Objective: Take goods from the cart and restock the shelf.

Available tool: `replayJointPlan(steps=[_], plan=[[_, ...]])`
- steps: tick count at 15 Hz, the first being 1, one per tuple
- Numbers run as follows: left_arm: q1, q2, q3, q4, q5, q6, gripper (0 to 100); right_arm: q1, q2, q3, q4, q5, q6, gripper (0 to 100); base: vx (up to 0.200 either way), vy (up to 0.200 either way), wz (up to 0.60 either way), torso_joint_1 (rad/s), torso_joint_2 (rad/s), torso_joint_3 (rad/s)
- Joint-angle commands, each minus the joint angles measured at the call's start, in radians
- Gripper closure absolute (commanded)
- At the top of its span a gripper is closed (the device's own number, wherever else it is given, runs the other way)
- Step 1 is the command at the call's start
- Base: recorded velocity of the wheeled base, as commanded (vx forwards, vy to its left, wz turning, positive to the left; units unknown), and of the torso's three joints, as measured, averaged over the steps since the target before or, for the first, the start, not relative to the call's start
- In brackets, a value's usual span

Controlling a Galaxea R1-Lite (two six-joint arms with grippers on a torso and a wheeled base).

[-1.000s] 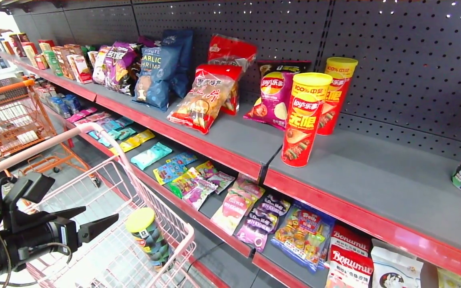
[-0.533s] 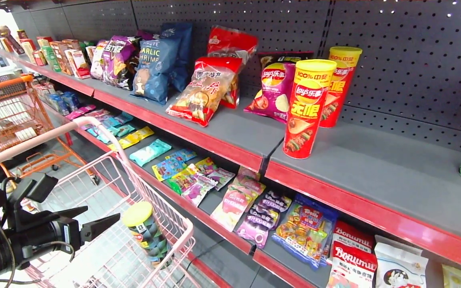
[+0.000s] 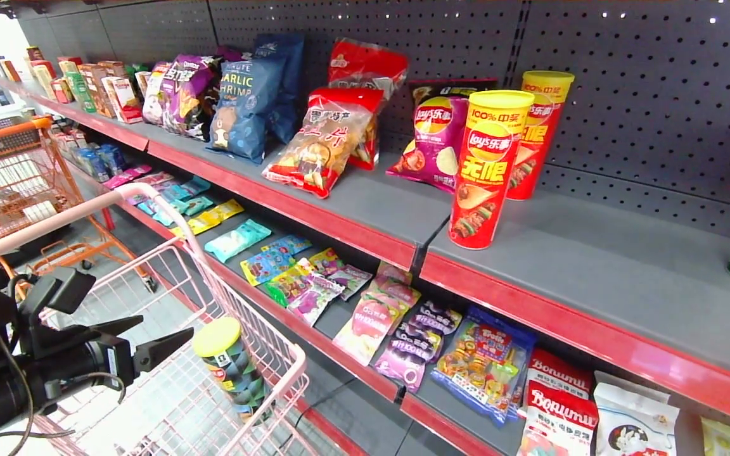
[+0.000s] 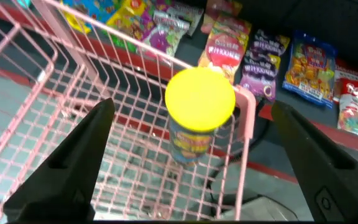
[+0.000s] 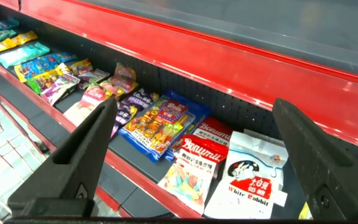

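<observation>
Left gripper point(image 3: 167, 325) hangs over the cart point(image 3: 73, 218), jaws wide, nothing between them. The can point(image 3: 232, 364) stands upright in the cart's corner, near, at the gripper's four o'clock. Right gripper point(image 5: 194, 106), jaws wide too, faces bags point(image 5: 160, 121) on the shelf point(image 3: 593, 278).

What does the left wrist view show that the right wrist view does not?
Only the left wrist view: the yellow-lidded can standing in the pink cart's corner, and the open left hand. Only the right wrist view: the white rabbit bag, the upper shelf's red edge, and the open right hand. Both: the blue-edged candy bag and the purple bags beside it.
</observation>
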Motion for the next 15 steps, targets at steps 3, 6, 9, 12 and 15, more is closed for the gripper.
replayJointPlan(steps=[3, 6, 9, 12, 15], plan=[[-0.050, 0.285, 0.193, -0.411, -0.017, 0.002, 0, 0.001, 0.000, 0.000, 0.000, 0.000, 0.001, 0, 0.000, 0.000, 0.00, 0.000, 0.00, 0.000], [-0.053, 0.329, 0.193, -0.493, -0.025, -0.003, 0, 0.001, 0.000, 0.000, 0.000, 0.000, 0.001, 0, 0.000, 0.000, 0.00, 0.000, 0.00, 0.000], [-0.053, 0.346, 0.171, -0.491, -0.068, -0.006, 0, 0.001, 0.000, 0.000, 0.000, 0.000, 0.001, 0, 0.000, 0.000, 0.00, 0.000, 0.00, 0.000], [-0.061, 0.354, 0.184, -0.491, -0.117, 0.013, 0, 0.001, 0.000, 0.000, 0.000, -0.002, 0.001, 0, 0.000, 0.000, 0.00, 0.000, 0.00, 0.000], [-0.055, 0.409, 0.187, -0.493, -0.117, 0.074, 0, 0.001, 0.000, 0.000, 0.000, -0.002, 0.001, 0, 0.000, 0.000, 0.00, 0.000, 0.00, 0.000]])
